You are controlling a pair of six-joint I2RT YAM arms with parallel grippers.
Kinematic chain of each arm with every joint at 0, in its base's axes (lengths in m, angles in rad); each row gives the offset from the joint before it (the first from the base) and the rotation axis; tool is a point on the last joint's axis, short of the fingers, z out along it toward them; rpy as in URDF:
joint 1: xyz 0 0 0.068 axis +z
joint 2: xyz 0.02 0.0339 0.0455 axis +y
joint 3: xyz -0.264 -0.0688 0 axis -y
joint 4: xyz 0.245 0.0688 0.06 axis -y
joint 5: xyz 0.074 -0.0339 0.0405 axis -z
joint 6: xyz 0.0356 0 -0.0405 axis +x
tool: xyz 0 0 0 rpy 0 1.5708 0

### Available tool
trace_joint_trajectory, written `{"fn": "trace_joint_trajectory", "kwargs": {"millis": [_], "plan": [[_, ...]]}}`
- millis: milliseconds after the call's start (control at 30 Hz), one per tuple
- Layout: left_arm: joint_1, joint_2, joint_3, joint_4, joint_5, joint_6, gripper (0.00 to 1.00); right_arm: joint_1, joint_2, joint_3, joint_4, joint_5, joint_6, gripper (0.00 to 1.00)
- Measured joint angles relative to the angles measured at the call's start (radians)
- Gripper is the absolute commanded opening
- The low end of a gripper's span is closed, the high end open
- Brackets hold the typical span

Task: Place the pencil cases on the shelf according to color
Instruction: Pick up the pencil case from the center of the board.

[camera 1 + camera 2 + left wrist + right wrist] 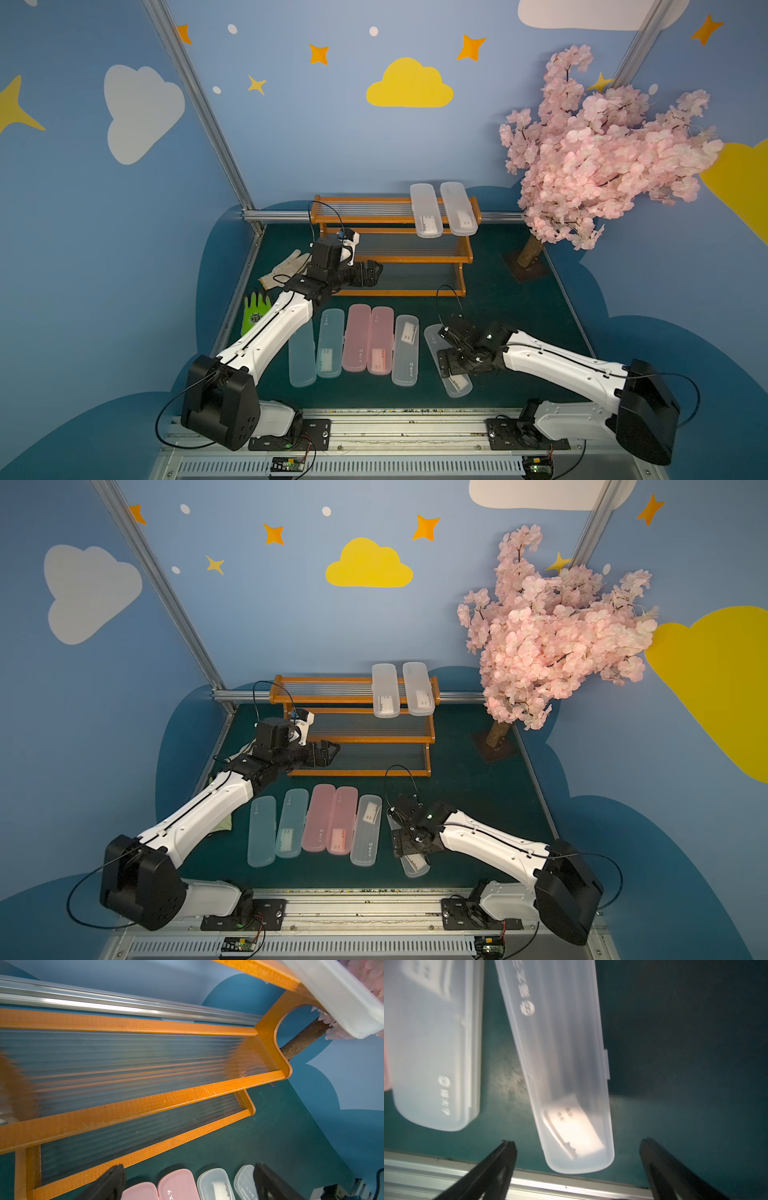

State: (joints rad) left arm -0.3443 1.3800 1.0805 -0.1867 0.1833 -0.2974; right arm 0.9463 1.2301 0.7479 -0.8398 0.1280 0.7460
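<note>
Right jaws spread wide, nothing pinched, and the near end of the slanted frosted case [566, 1064] lies flat on the desk [675, 1043] right between them. That looks lined up for a pinch across its narrow width. Its clear twin [431, 1043] sits just outside one jaw. The right arm [552, 361] reaches low, wrist bent down. Left jaws are also spread and empty, with the shelf [145, 1105] straight ahead. A pair of clear cases [426, 212] already rests on its top tier, so this one likely joins them.
</note>
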Motion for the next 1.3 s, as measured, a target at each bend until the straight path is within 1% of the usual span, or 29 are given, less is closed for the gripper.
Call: {"fn": "trace_joint_trajectory", "kwargs": {"millis": [100, 167, 333, 567, 700, 933, 1067, 1233, 1300], "plan": [[-0.003, 0.006, 0.0, 0.0, 0.0, 0.003, 1.0, 0.006, -0.032, -0.077, 0.005, -0.044, -0.005, 0.99], [-0.005, 0.012, 0.0, 0.0, 0.0, 0.004, 1.0, 0.025, -0.032, -0.099, 0.007, -0.066, -0.007, 0.99], [-0.011, 0.03, 0.001, -0.004, -0.001, 0.007, 1.0, 0.072, -0.001, -0.103, 0.043, -0.09, -0.01, 0.99], [-0.026, 0.032, 0.004, -0.007, -0.005, 0.018, 1.0, 0.079, 0.108, -0.103, 0.103, -0.087, -0.01, 0.99], [-0.034, 0.032, 0.004, -0.008, -0.008, 0.022, 1.0, 0.082, 0.127, -0.092, 0.104, -0.076, -0.006, 0.98], [-0.038, 0.032, 0.004, -0.008, -0.019, 0.023, 1.0, 0.093, 0.151, -0.077, 0.1, -0.064, -0.002, 0.9], [-0.038, 0.032, 0.004, -0.008, -0.024, 0.022, 1.0, 0.114, 0.151, -0.076, 0.104, -0.047, 0.01, 0.81], [-0.038, 0.03, 0.004, -0.008, -0.023, 0.021, 1.0, 0.127, 0.142, -0.056, 0.096, 0.019, 0.029, 0.72], [-0.038, 0.024, 0.004, -0.01, -0.019, 0.02, 1.0, 0.127, 0.124, -0.04, 0.077, 0.048, 0.036, 0.71]]}}
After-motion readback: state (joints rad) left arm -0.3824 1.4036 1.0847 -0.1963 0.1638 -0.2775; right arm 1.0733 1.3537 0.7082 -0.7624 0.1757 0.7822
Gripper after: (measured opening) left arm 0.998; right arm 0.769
